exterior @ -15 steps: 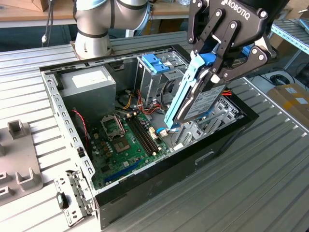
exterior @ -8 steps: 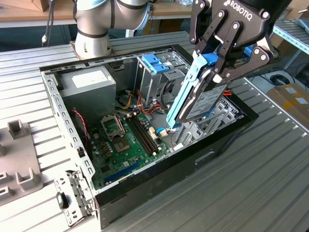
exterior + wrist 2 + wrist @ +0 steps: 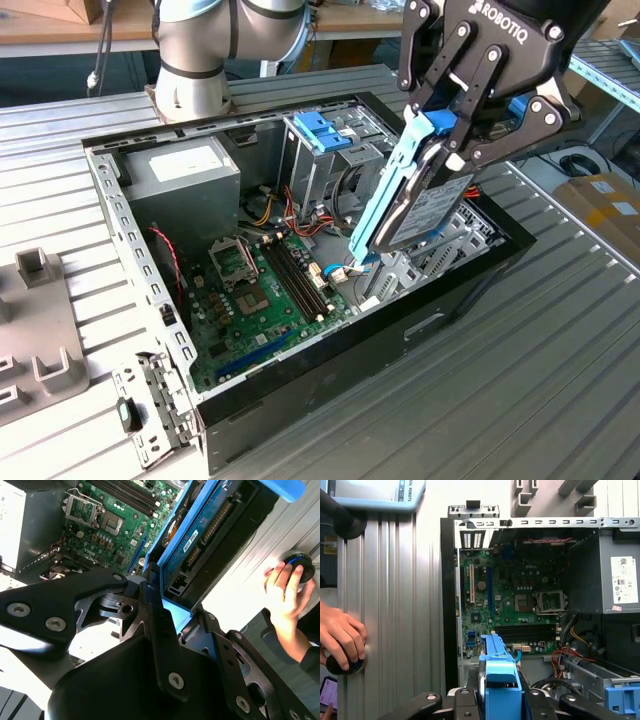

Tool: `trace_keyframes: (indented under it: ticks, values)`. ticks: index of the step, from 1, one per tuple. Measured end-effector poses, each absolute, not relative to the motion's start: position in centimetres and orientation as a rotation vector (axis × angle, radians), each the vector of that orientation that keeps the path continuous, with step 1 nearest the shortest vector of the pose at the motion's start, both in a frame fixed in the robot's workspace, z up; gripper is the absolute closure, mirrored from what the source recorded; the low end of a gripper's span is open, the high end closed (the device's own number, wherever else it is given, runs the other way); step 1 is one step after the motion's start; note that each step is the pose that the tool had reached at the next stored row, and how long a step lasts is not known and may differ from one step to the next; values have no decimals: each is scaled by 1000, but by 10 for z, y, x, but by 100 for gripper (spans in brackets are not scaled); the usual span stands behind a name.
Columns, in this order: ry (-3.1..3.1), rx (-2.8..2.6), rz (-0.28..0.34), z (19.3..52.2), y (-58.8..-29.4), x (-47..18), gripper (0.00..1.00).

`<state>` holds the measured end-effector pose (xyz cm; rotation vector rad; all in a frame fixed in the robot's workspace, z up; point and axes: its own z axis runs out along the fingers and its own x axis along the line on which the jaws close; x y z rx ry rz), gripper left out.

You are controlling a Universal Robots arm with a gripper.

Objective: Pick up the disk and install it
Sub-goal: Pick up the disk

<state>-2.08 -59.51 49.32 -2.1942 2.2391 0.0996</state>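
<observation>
We see the pincer [image 3: 440,140] clenched on the disk [image 3: 425,205], gripping its light-blue frame near the top edge, and the disk hangs tilted above the open computer case [image 3: 440,320], over the side of the case toward the exterior view's right. Below it sit drive bays, and a bare blue bracket [image 3: 322,132] rests on the metal cage just beside the disk. Red and yellow cables [image 3: 290,205] run between that cage and the green motherboard [image 3: 265,290] on the case floor, and a grey power supply box [image 3: 180,175] fills the far corner. In the second wrist view we look along the disk [image 3: 210,535] with its connector edge facing us. A person's hand [image 3: 282,592] rests on a round black knob [image 3: 299,565] out on the ribbed metal table [image 3: 520,400]. Grey moulded holders [image 3: 40,330] lie at the exterior view's left.
</observation>
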Motion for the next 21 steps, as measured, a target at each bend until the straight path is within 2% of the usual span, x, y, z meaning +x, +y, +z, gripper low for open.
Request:
trace_keyframes:
  ticks: [21]
  values:
    - [2239, -2194, 100, 491, -595, -9, 63]
